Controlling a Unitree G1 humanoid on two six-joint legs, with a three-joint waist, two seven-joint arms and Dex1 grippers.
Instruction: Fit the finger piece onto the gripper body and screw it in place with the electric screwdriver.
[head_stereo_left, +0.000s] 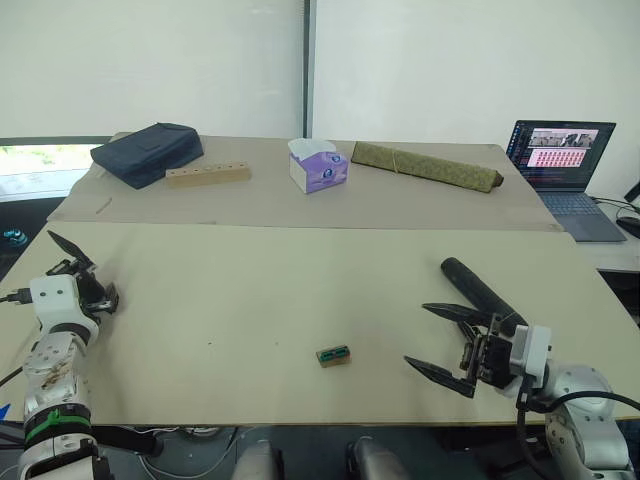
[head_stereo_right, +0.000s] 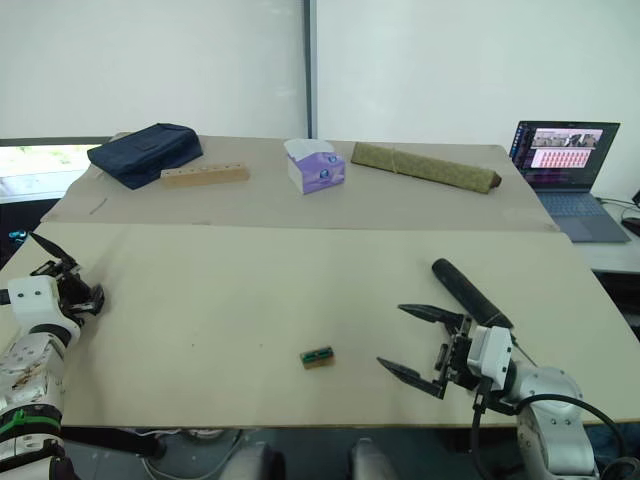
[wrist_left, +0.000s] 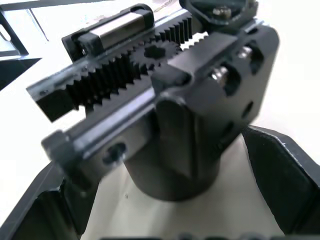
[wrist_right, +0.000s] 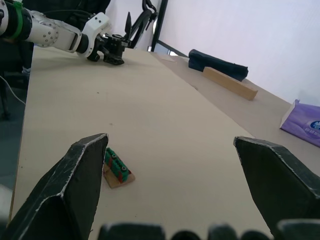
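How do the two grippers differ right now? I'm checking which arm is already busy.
The left gripper is at the table's left edge with its fingers around the gripper body; the right gripper holds nothing. The right gripper is spread wide open above bare table beside the electric screwdriver; the left is closed on its load. Both have black pointed fingers on white housings.

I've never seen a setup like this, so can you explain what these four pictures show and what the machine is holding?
It is a two-armed humanoid robot at a table. Two pictures look down from its head; two look along each wrist's fingers. The left gripper is closed around the gripper body, a black geared assembly seen close up from the left wrist. The right gripper is open and holds nothing. Beside it lies the electric screwdriver; a small green-and-brown block sits mid-table. Farther back: a dark bag, tissue box, laptop.
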